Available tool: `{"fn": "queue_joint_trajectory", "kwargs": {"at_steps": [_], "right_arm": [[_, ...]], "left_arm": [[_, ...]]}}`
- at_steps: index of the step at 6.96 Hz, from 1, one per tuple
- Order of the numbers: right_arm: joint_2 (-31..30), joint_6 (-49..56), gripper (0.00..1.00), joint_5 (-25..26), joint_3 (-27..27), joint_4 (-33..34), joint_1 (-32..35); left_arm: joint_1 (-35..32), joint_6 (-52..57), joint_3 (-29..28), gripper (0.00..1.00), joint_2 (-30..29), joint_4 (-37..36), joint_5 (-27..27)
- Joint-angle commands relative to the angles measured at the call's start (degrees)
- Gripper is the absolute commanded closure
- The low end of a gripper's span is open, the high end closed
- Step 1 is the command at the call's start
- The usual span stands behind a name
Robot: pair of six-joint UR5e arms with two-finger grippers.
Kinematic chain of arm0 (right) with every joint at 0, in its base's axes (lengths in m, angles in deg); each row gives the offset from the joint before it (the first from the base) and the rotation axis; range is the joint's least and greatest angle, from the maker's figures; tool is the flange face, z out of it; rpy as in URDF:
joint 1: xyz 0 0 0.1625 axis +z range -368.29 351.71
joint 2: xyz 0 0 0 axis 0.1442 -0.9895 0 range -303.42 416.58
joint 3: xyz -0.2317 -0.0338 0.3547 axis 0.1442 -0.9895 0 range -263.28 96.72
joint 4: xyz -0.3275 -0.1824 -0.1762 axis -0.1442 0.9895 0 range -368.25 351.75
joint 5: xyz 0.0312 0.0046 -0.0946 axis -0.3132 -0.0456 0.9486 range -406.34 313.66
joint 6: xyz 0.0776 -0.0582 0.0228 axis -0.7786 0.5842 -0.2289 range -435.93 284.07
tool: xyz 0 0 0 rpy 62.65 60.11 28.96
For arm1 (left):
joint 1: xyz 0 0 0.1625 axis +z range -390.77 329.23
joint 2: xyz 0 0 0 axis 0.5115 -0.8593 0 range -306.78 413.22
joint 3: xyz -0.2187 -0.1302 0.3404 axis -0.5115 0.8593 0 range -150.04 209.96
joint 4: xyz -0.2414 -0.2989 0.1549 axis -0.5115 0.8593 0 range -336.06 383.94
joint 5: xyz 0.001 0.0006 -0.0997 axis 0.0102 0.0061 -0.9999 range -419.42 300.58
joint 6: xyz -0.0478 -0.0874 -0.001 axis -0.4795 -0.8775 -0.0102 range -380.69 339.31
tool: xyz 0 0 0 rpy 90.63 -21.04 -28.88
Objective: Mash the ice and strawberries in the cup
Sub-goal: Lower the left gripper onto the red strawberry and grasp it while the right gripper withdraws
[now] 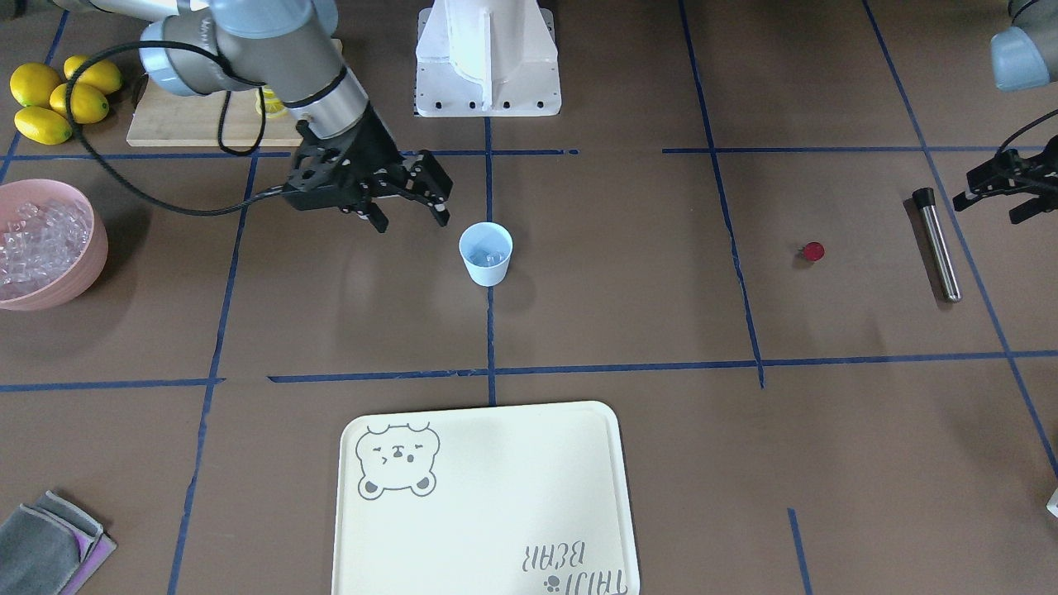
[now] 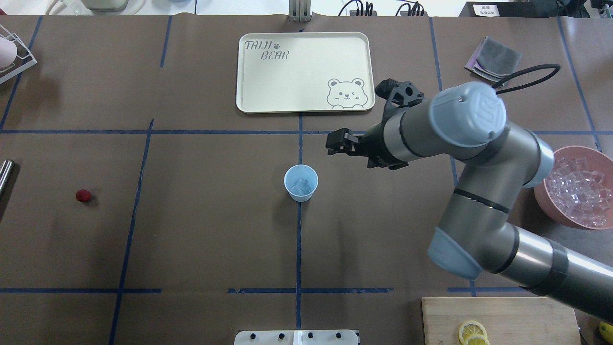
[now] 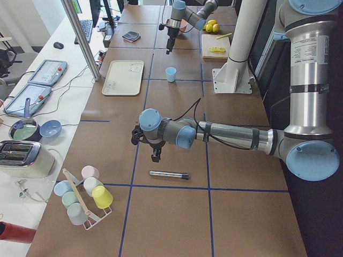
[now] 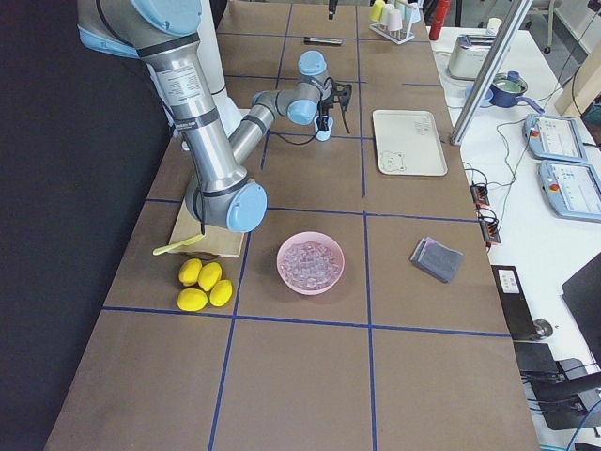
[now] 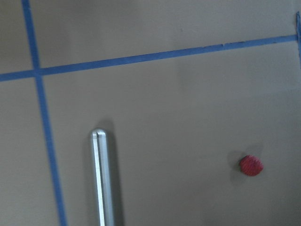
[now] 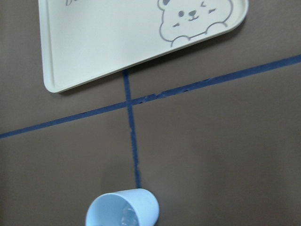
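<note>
Clear ice cubes (image 2: 301, 186) sat in the small pale-blue plastic cup (image 2: 300, 197); I judged my spread, empty left gripper (image 1: 989, 210) should straddle the small round red strawberry (image 1: 814, 251) squarely. My right gripper (image 1: 413, 223) hung unclenched.

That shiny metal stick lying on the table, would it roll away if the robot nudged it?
Probably. The round silver metal rod lies flat on the brown table, so a sideways nudge would likely roll it. Its polished surface looks slippery to grip.
</note>
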Motion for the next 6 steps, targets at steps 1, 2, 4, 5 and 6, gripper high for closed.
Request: {"fn": "queue_joint_trajectory", "kwargs": {"at_steps": [1, 2, 4, 5, 6], "right_arm": [[-5.7, 7.0, 0.00, -4.2, 2.5, -0.4, 4.1], [-5.7, 7.1, 0.00, -4.0, 2.2, -0.4, 4.1], [-5.9, 7.0, 0.00, -4.0, 2.1, -0.4, 4.1], [-5.9, 7.0, 0.00, -3.8, 2.0, -0.4, 4.1], [-5.9, 7.0, 0.00, -3.7, 2.0, -0.4, 4.0]], "left_arm": [[9.9, -21.2, -0.6, 0.00, -0.1, 10.3, 6.8], [12.7, -26.6, -0.7, 0.00, -0.1, 12.3, 8.5], [20.1, -35.3, -0.8, 0.00, -3.3, 12.3, 15.5], [22.6, -35.6, -0.9, 0.00, -3.4, 12.2, 18.4], [24.0, -35.5, -1.3, 0.00, -3.4, 12.3, 19.7]]}}
